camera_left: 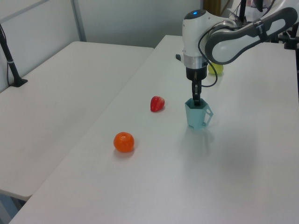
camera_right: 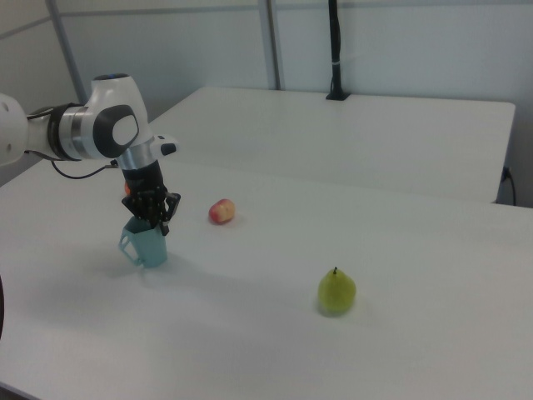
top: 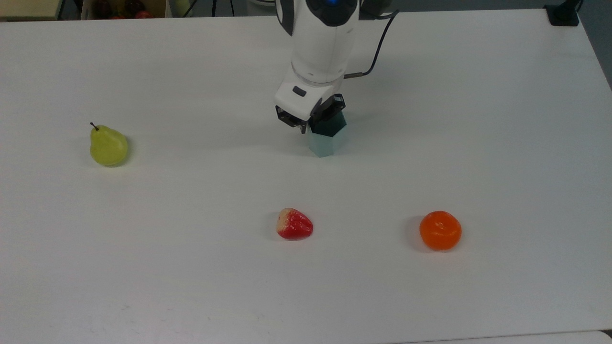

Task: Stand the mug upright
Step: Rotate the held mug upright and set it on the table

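Letting go of the rim of the small pale teal faceted mug (camera_left: 197, 115) from above, the black two-finger gripper (camera_left: 196, 100) at the end of the white arm, pointing straight down, one finger inside the dark mouth. Standing upright on the white table (top: 191, 286), mouth up, base down on the surface, upper middle of the top view; a small angular handle showing on the left view's right side (camera_right: 146, 242). Below it, lower middle of the top view, a red and cream strawberry-shaped fruit (top: 294, 224), well apart. Lower right, a round orange (top: 440, 230). Far left, a yellow-green pear with a dark stem (top: 108, 145).
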### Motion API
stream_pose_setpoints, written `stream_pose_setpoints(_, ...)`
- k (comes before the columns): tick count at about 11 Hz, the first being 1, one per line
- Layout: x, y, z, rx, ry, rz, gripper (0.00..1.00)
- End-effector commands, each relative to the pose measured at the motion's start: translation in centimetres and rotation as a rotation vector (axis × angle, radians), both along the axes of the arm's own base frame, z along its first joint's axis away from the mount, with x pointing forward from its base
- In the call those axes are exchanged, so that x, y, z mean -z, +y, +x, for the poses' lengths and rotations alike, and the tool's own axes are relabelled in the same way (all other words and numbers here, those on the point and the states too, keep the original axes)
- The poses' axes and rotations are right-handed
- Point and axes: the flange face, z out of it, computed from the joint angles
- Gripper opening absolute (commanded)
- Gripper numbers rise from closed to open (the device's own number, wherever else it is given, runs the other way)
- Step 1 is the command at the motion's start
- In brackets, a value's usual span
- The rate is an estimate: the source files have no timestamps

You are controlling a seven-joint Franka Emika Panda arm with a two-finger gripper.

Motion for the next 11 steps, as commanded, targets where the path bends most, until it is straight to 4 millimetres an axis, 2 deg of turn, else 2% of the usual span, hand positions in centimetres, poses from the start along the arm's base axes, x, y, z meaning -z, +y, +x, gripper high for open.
stream_pose_setpoints(1,-4.3,-1.4,-1.3,0.010,0.023,0.025,1.00)
stream_pose_setpoints(4,-10.4,-3.8,-3.3,0.144,0.001,0.018,1.00)
stream_pose_setpoints(7,-16.8,-9.1,-6.2,0.249,-0.010,0.025,1.00)
stream_pose_setpoints(9,-19.0,-10.8,-7.2,0.273,-0.030,0.030,1.00)
stream_pose_setpoints(11,-19.7,-11.2,-7.5,0.288,-0.043,0.032,1.00)
